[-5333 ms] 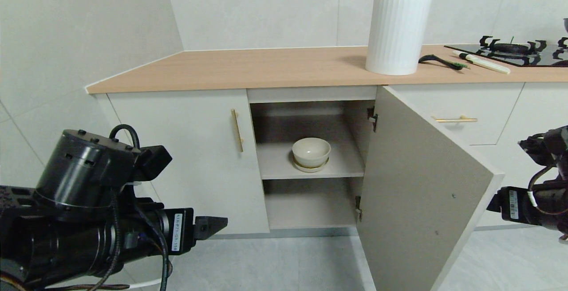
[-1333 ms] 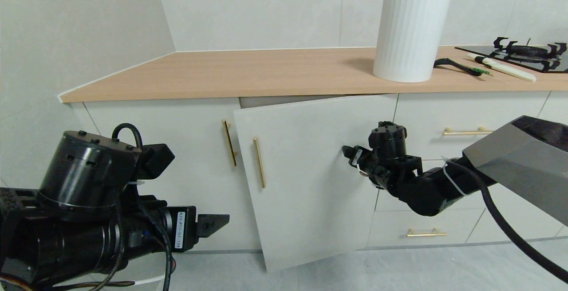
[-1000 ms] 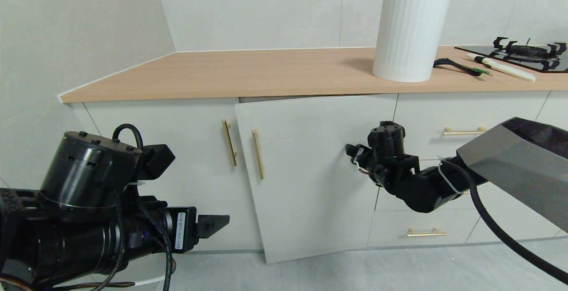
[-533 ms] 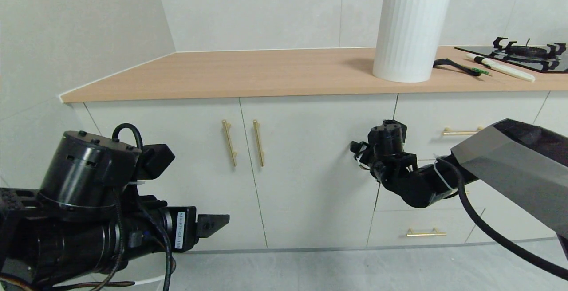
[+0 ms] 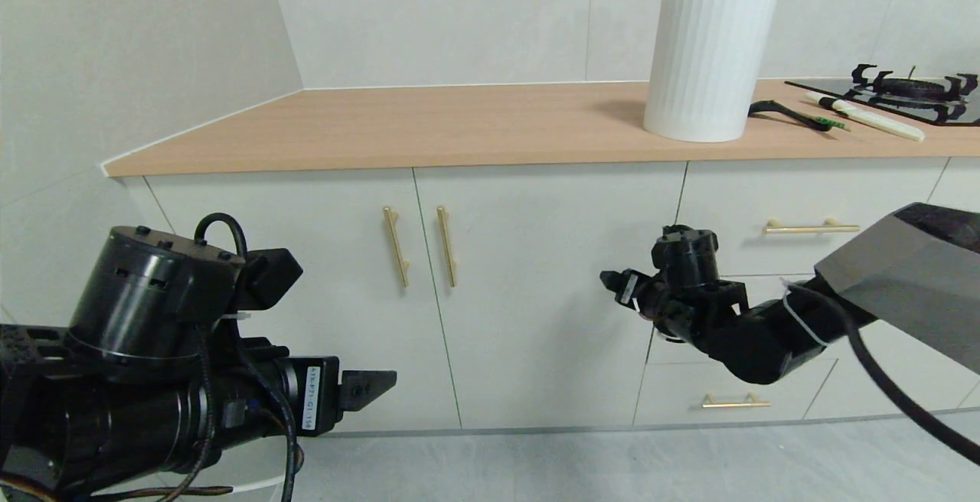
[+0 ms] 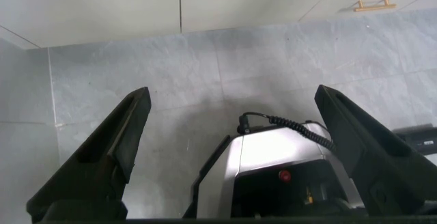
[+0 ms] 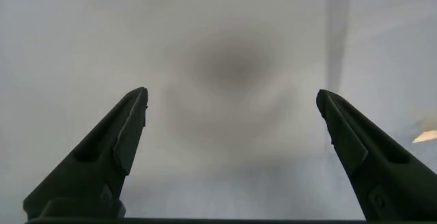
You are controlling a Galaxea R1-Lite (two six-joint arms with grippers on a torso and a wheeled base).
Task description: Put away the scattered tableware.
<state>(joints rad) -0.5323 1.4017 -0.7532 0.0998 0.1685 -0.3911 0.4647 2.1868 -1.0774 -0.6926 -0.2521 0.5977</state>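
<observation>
Two cupboard doors sit shut under the long light-wood worktop [image 5: 429,123]. They are the left pale-grey cupboard door [image 5: 306,303] and the right pale-grey cupboard door [image 5: 536,318]. Their slim brass bar handles [image 5: 446,246] stand side by side at the meeting edge, and nothing behind the doors can be seen. On the worktop stands a tall white ribbed cylindrical container [image 5: 708,62]; from this angle I cannot tell what it holds.

Just beside it, towards the black gas hob [image 5: 911,89], lie the loose pieces. A black-handled utensil [image 5: 788,113] and a long cream-handled knife [image 5: 869,118] both lie flat, near each other, the knife along the hob's near edge.

The right gripper [image 5: 622,286] hangs just in front of the right door, near its right edge and beside the pale-grey drawer fronts [image 5: 766,196]. Its black fingers are spread wide with nothing between them; whether they touch the panel I cannot tell. The left gripper [image 6: 232,91] is low on the left over the grey tiled floor [image 6: 171,74], also spread wide and holding nothing. That floor runs along the foot of the cupboards.
</observation>
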